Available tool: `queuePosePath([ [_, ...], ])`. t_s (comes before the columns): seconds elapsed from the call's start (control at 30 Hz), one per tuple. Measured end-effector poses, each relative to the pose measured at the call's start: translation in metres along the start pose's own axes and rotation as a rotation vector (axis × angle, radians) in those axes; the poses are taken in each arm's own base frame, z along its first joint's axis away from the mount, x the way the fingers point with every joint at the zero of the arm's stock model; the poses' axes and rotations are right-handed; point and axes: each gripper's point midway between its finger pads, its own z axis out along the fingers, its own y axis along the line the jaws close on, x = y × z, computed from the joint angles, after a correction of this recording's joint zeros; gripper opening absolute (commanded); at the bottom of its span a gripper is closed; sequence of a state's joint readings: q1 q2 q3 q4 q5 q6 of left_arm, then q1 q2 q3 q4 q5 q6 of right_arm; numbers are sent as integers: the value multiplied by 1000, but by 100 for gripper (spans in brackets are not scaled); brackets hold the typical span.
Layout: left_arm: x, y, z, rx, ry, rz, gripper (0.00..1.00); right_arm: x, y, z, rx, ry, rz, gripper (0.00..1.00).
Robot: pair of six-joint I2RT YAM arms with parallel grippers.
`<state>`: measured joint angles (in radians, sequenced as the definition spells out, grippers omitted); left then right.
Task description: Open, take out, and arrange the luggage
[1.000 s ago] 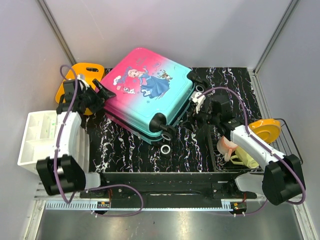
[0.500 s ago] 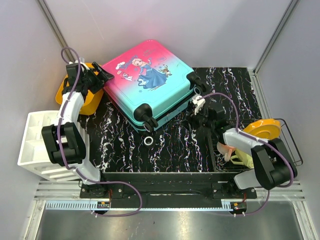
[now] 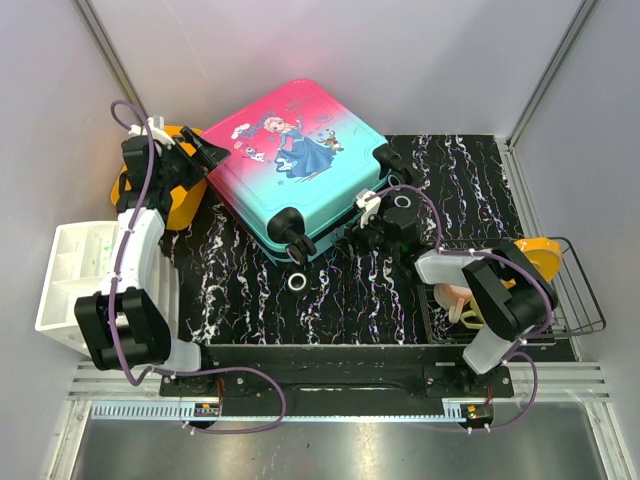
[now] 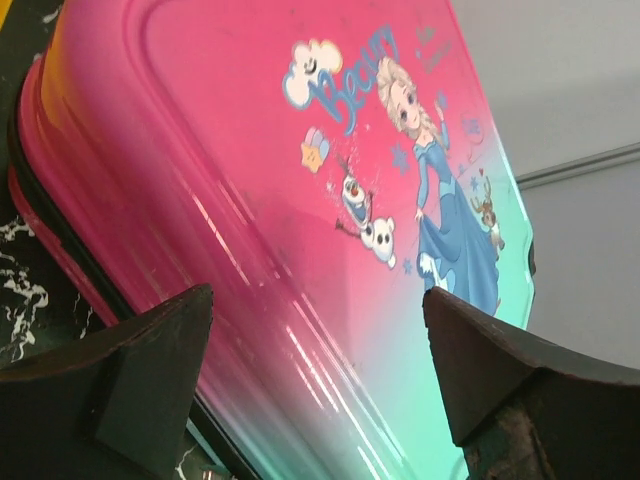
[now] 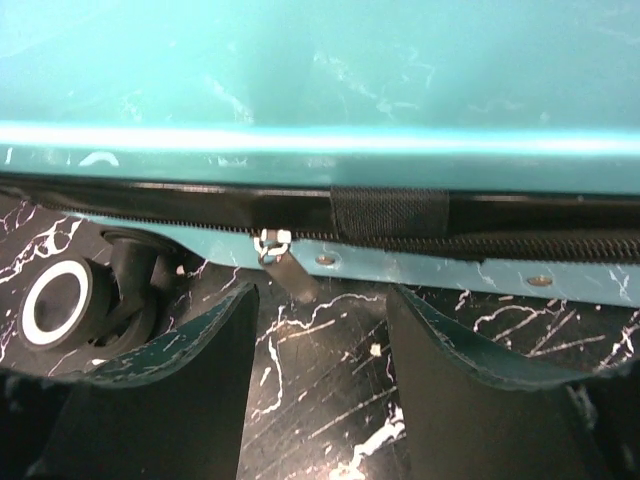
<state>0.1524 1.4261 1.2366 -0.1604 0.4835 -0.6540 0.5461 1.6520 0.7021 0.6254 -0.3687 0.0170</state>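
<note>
The luggage [image 3: 295, 165], teal-to-pink with its cartoon print facing up, is lying closed on the black marbled table [image 3: 460, 170]. It is sitting toward the far left, its black wheels [image 3: 290, 232] pointing at the arms and its pink end lying against or over an orange bin [image 3: 185, 205].

The left gripper [image 4: 320, 385] is hovering at that pink corner, jaws standing wide apart and clamping nothing. The right gripper [image 5: 320, 390] is facing the teal side just above the table, jaws parted. The small metal zipper pull [image 5: 283, 262] is hanging ahead of the gap, not yet pinched.

Judged risks:
- The pull is small and dangling loosely, so the jaws could end up closing on air or on the zip tape beside it.
- Nothing is bracing the shell, so a tug along the zip could end up dragging the whole case across the table rather than running the slider.
- A shove at the pink end could send the bin sliding aside.

Hard to tell:
- whether the left fingers [image 4: 130, 380] are touching the shell;
- whether the case is resting on the bin or only beside it;
- where the zip is running round the far sides;
- what is lying inside.

The right wrist view is cropping the case to one strip of its edge and a single wheel.
</note>
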Motion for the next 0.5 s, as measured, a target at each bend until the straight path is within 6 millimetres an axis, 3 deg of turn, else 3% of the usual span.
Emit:
queuePosePath([
  [0.2,26,16,-6,-26,43,-42,91,-8,5,18,-3,-26,-5,58],
  [0.33,40,29,-7,-55,70,-78,90,-4,6,24,4,-14,6,45],
  [0.5,40,23,-12,-35,73,-65,90,-1,2,25,26,-10,2,15],
])
